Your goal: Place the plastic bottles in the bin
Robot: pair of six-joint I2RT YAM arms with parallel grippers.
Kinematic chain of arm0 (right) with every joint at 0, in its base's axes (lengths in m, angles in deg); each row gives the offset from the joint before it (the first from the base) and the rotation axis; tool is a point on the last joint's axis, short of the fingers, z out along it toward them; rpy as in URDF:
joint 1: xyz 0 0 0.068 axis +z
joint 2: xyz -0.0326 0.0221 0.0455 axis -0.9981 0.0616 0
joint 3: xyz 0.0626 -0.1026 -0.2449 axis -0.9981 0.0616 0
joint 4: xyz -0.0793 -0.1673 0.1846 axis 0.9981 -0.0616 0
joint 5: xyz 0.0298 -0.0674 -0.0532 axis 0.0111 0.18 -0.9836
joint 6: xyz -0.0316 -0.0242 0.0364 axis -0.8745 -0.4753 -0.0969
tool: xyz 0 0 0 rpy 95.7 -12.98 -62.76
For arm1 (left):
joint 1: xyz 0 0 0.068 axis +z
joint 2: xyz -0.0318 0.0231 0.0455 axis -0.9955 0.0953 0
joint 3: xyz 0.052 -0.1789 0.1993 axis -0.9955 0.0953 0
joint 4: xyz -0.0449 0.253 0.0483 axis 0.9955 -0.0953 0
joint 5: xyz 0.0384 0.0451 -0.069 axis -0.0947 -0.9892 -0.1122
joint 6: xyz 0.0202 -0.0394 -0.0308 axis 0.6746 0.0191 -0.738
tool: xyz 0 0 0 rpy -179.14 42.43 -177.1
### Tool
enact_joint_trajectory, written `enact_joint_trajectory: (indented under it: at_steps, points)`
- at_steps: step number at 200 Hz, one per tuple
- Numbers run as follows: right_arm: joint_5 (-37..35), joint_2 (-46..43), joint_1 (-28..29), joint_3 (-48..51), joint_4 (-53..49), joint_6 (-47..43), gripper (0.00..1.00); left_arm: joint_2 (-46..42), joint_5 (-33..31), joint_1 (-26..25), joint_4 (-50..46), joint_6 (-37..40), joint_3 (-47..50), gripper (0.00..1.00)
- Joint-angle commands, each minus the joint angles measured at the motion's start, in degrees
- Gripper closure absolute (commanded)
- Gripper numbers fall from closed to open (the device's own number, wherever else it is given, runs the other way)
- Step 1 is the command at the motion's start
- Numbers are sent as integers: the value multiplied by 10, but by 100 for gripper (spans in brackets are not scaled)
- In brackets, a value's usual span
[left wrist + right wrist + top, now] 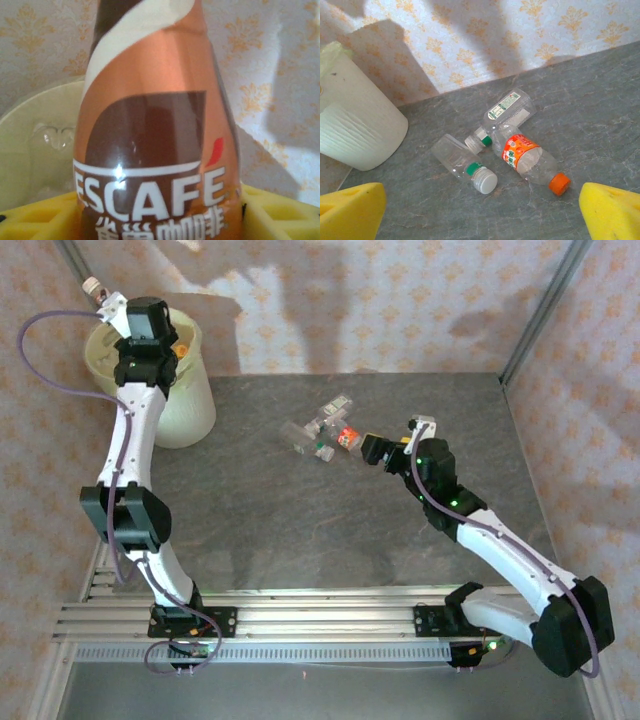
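My left gripper (160, 220) is opening around an orange and brown Nescafe bottle (150, 125), its yellow pads (35, 217) on both sides. In the top view this gripper (112, 306) hangs over the far rim of the cream-white bin (185, 405). Three clear bottles lie together on the table: one with an orange label and orange cap (530, 160), one with a green band and white cap (462, 160), one with a green and white label (507, 111). My right gripper (482, 220) is open just short of them, also visible from above (375, 450) beside the bottle cluster (322, 432).
The bin (355, 125) stands at the table's far left corner against the patterned wall. Its rim (35, 107) lies behind the Nescafe bottle, with clear plastic visible inside. Dark grey table (300, 530) stretches between the arms and the bottles.
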Motion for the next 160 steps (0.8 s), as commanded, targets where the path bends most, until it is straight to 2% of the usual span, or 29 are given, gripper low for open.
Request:
enact_joint_trajectory:
  at_steps: [1, 14, 33, 99, 126, 140, 160]
  points:
    - [-13, -8, 3, 11, -1, -6, 1, 35, -30, 8, -79, -48, -74, 16]
    - [-14, -9, 3, 11, -1, -7, 1, 63, -18, 10, -132, -59, -124, 9]
    - [-19, -8, 3, 13, 1, -9, 1, 70, 14, 9, -146, -57, -149, 4]
    - [-67, -1, 2, 22, 0, 8, 1, 16, 93, 9, -127, -59, -110, 1]
    - [-95, 12, 0, 17, -16, 26, 1, -5, 161, 3, -100, -68, -78, 0]
    - [-88, 30, -8, 5, -38, 40, 1, -12, 207, -7, -80, -43, -69, 0]
    - [-58, 66, -18, -21, -71, 50, 1, -22, 203, -36, -90, 9, -73, 0]
